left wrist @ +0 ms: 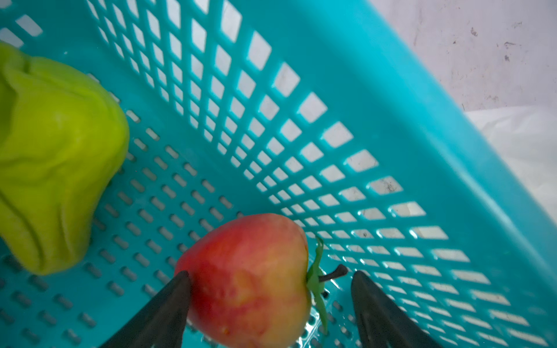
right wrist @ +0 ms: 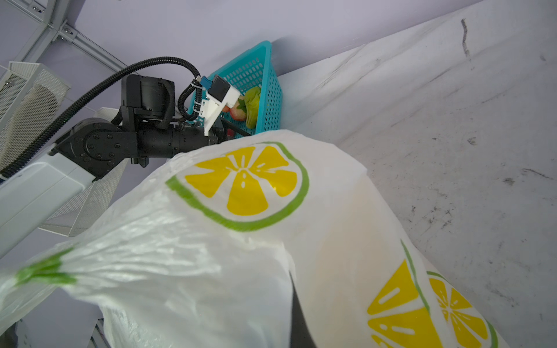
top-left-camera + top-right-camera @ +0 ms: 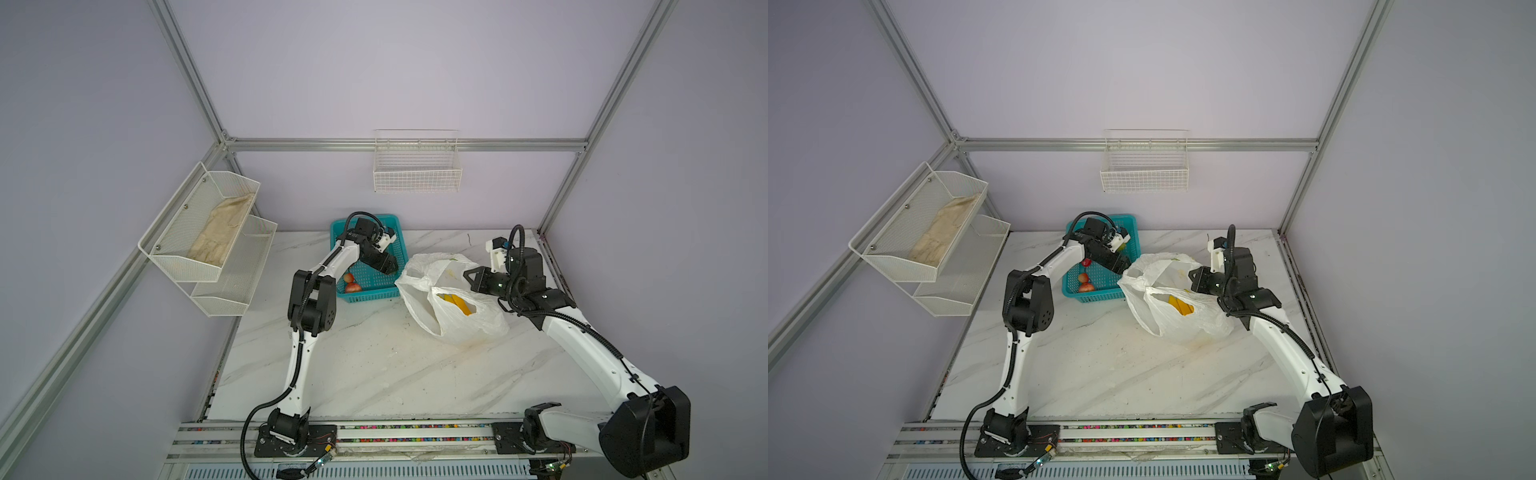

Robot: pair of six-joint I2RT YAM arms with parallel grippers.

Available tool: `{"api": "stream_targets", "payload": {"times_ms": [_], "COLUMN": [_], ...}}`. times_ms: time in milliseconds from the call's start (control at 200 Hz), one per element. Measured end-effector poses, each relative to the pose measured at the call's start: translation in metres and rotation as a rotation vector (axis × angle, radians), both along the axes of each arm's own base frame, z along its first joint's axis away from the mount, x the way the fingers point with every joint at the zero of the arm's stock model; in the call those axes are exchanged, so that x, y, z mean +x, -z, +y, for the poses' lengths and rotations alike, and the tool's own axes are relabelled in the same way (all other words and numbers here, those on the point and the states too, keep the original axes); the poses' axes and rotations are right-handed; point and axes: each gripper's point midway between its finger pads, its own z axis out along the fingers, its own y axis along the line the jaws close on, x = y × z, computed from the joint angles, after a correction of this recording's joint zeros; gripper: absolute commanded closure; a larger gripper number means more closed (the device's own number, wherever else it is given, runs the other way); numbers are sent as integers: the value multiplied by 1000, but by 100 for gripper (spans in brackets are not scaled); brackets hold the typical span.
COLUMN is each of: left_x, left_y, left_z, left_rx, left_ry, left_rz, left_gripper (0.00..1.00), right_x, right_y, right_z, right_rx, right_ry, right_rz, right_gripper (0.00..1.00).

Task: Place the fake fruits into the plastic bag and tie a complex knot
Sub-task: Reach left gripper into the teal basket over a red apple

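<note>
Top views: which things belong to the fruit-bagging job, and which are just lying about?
Job: plastic bag, rim pinched by the shut right gripper; banana inside it; teal basket holding the green fruit and the red fruit that the open left gripper straddles.
Lying about: white mesh shelf, beige cloth in it, wire basket on the back wall.

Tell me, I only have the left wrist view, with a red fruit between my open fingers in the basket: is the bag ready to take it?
Observer: Yes. In both top views the plastic bag lies on the table just right of the teal basket, and its mouth is open.
Operator: Is anything holding it open?
Observer: The right gripper is shut on the bag's edge, on the side away from the basket.
</note>
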Motion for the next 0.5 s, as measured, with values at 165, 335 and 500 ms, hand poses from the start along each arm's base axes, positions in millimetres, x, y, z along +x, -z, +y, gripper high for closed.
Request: {"api": "stream_targets", "payload": {"times_ms": [165, 335, 500], "left_x": [-3, -4, 2], "left_y": [6, 9, 3], "left_z": [7, 12, 13], "left_rx": [49, 80, 93], "left_ry": [4, 5, -4], "left_rz": [6, 8, -13], "left_gripper": [16, 15, 15], "right_x": [-2, -3, -4], "right_y": [7, 10, 13], "right_z": [-1, -1, -1], "right_rx": [-5, -6, -8], "right_ry": [0, 0, 1], "right_rz": [15, 22, 26], "right_gripper": [95, 95, 95]}}
